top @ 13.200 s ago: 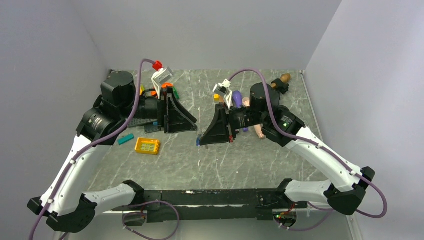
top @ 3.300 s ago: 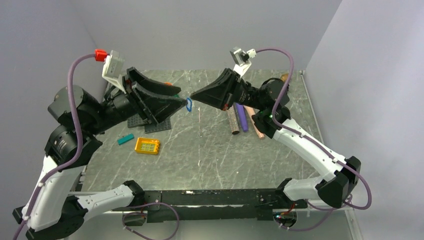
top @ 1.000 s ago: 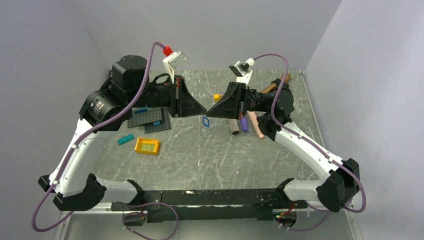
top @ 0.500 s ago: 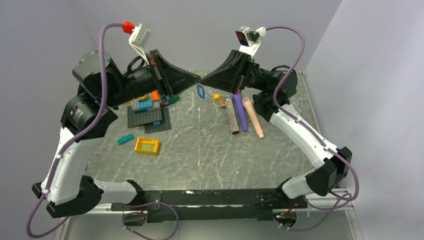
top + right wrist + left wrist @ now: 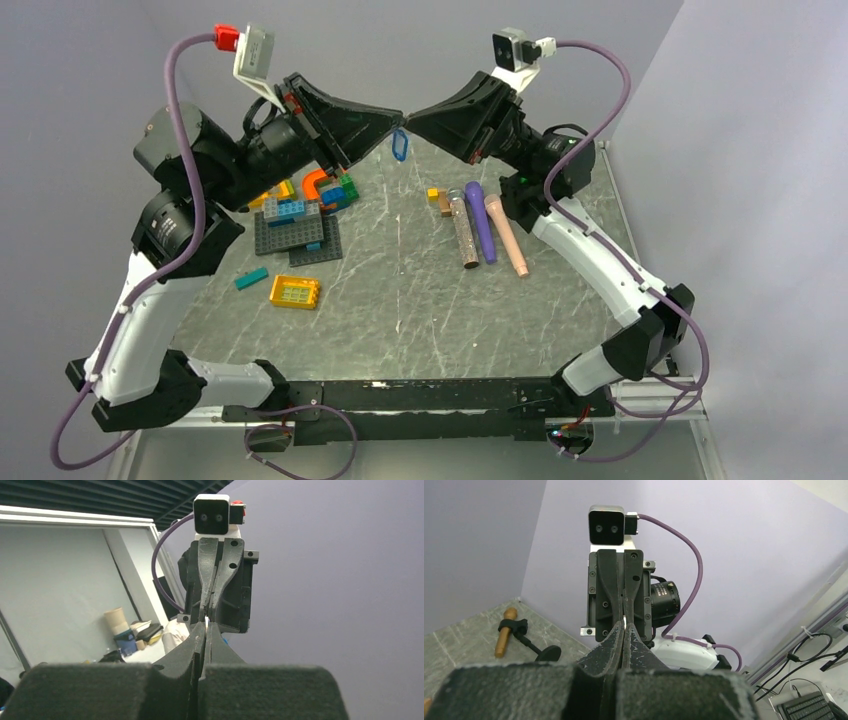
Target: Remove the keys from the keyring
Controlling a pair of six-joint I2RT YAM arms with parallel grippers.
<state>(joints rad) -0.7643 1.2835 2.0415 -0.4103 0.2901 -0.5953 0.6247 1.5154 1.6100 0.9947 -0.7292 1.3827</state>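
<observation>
The keyring [image 5: 399, 144], a tiny bright-blue oval loop, hangs in the air high above the back of the table. It dangles just under the spot where my two grippers meet tip to tip. My left gripper [image 5: 397, 113] comes in from the left and my right gripper [image 5: 410, 113] from the right, both shut. The left wrist view shows my left gripper [image 5: 624, 625] with a thin bright sliver pinched at its tips, facing the other gripper. The right wrist view shows my right gripper [image 5: 205, 625] holding the same sliver. No separate keys can be made out, and the blue loop is hidden in the left wrist view, with just a bit of it showing in the right one.
A grey brick plate [image 5: 297, 238] with coloured bricks lies at the left, with a teal bar [image 5: 251, 278] and a yellow-orange brick [image 5: 294, 292] in front of it. A glitter tube [image 5: 465, 235], a purple tube [image 5: 481, 222] and a pink tube [image 5: 507, 236] lie right of centre. A wooden-handled tool [image 5: 504, 637] lies at the back right.
Both arms have risen and moved toward the back wall, tips now together. The keyring has gone from well above the table to even higher in the air.
</observation>
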